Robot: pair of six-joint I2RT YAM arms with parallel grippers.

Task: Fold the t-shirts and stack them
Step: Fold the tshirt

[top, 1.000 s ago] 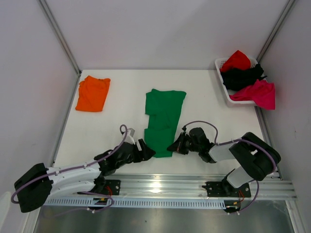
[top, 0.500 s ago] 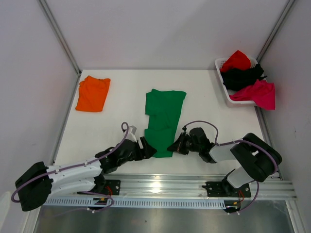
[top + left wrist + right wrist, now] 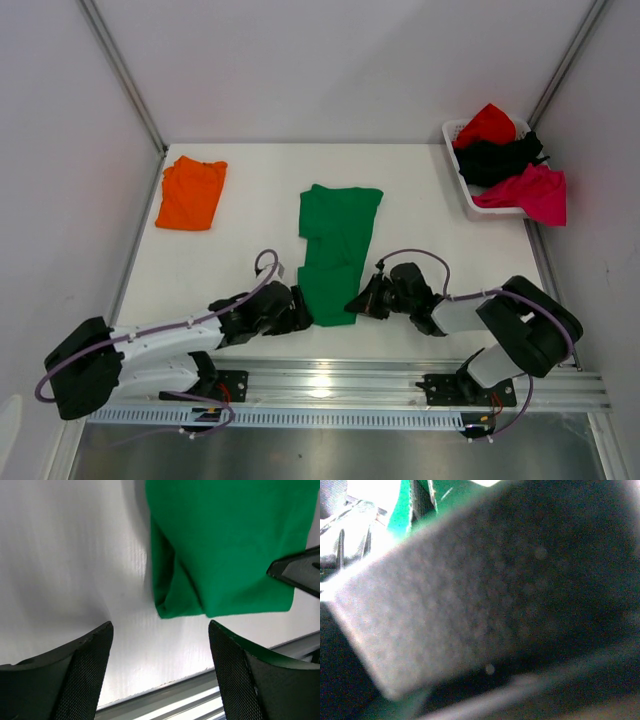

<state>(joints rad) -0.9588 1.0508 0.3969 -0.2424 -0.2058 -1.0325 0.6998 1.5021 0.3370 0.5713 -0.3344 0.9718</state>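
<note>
The green t-shirt lies folded into a long strip in the middle of the table, and its near end shows in the left wrist view. My left gripper sits at the strip's near left corner. It is open, with bare table between its fingers and the cloth just ahead. My right gripper is shut on the strip's near right edge. Its fingertip rests on the cloth. A blurred finger pad fills the right wrist view, with green cloth behind it. The orange t-shirt lies folded at the far left.
A white basket at the far right holds red, black and magenta t-shirts. The metal rail runs along the table's near edge, close below both grippers. Grey walls close in the left and right sides.
My left arm has shifted a little, its wrist swinging in beside the green t-shirt's near left corner. The right arm and the shirts have not moved.
</note>
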